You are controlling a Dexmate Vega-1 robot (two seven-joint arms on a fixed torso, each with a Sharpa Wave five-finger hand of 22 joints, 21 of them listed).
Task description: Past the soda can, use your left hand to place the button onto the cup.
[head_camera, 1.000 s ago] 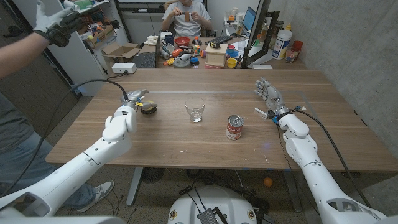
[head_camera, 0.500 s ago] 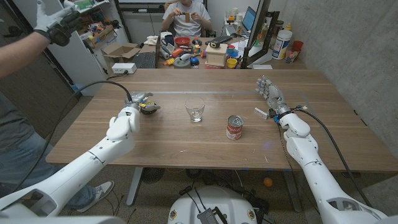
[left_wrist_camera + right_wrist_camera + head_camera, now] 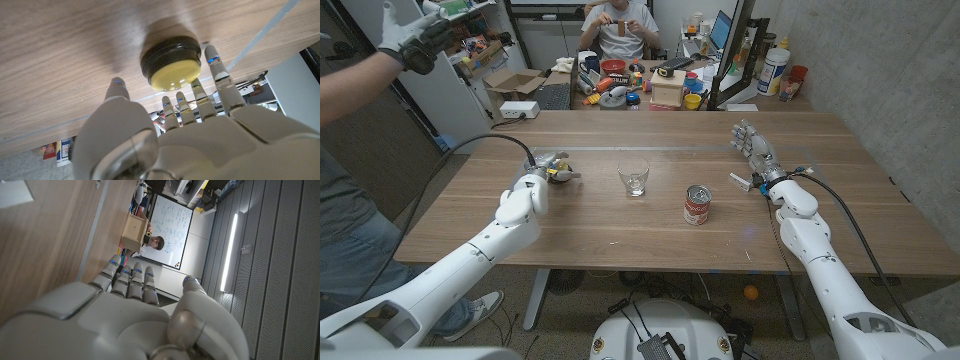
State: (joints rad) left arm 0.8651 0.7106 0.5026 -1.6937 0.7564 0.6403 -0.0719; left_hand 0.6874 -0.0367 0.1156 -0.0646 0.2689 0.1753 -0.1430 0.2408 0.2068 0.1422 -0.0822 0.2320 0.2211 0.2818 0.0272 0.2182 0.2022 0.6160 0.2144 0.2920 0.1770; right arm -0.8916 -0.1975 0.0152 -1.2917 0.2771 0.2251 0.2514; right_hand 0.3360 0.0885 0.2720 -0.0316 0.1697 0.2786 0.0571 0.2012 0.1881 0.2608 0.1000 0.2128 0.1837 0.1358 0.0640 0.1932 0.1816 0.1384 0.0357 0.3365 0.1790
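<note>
The button, a black puck with a yellow top, sits on the wooden table at the left. My left hand reaches over it from the near side. Its fingers lie along one side of the button and the thumb stands a little off the other side. The clear glass cup stands upright in the middle, right of the button. The soda can stands nearer and right of the cup. My right hand holds nothing at the far right, fingers stretched out.
A small white piece lies by my right wrist. A black cable arcs over the table's left edge. A person's gloved arm reaches in at upper left. Another person sits behind a cluttered desk beyond the table.
My left hand has slid forward and a little right, closing around the button, whose yellow top now shows between the fingers. The right arm, cup and can have not moved.
</note>
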